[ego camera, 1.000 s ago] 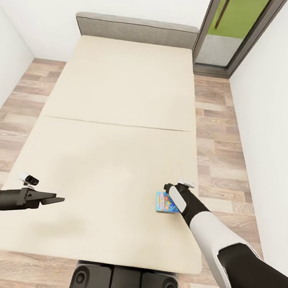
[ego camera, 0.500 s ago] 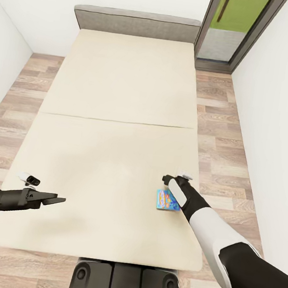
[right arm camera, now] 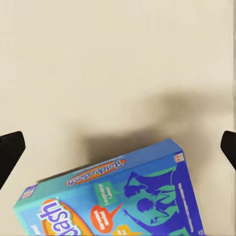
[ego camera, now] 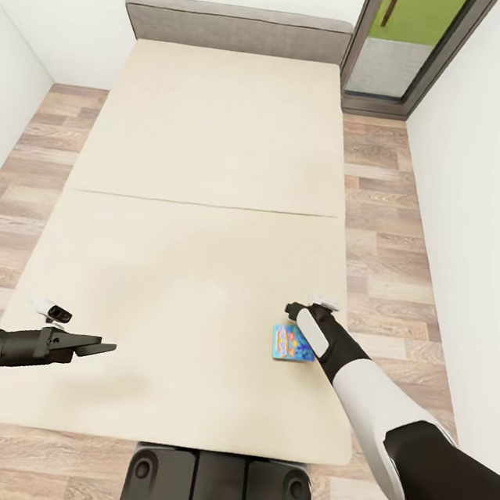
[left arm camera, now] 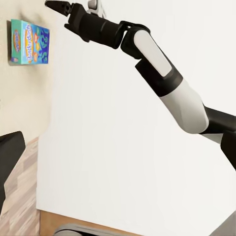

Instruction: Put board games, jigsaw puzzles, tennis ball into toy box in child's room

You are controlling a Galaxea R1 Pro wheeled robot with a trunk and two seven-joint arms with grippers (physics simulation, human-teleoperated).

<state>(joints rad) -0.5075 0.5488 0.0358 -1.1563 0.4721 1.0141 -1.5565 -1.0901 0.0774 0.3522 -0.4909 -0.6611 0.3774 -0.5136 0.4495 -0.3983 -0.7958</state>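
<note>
White walls and a wood-plank floor (ego camera: 393,245) frame the long low bed with its plain beige mattress (ego camera: 199,220) and grey headboard (ego camera: 236,29), and you are parked at its foot with both arms out over it. Your right gripper (ego camera: 299,310) hangs just above the far edge of the small flat blue-and-orange board game box (ego camera: 293,344), which lies flat on the mattress close under your wrist, near the bed's right edge. In the right wrist view the two dark fingertips (right arm camera: 11,156) sit far apart at either border, so the jaws are spread wide and hold nothing; the box (right arm camera: 118,201) sits off-centre between them, skewed and only partly in frame.

For a clean pick, I'd judge you need to draw the pincer back toward you until the box centres between the fingers, then turn the wrist so the pads line up with its two long sides. It is thin and the mattress is soft, so come down low enough to catch the edges rather than skate over the lid, and close only once both pads flank it.

Your left gripper (ego camera: 99,348) hovers well apart over the near left of the mattress, fingers spread wide and empty
</note>
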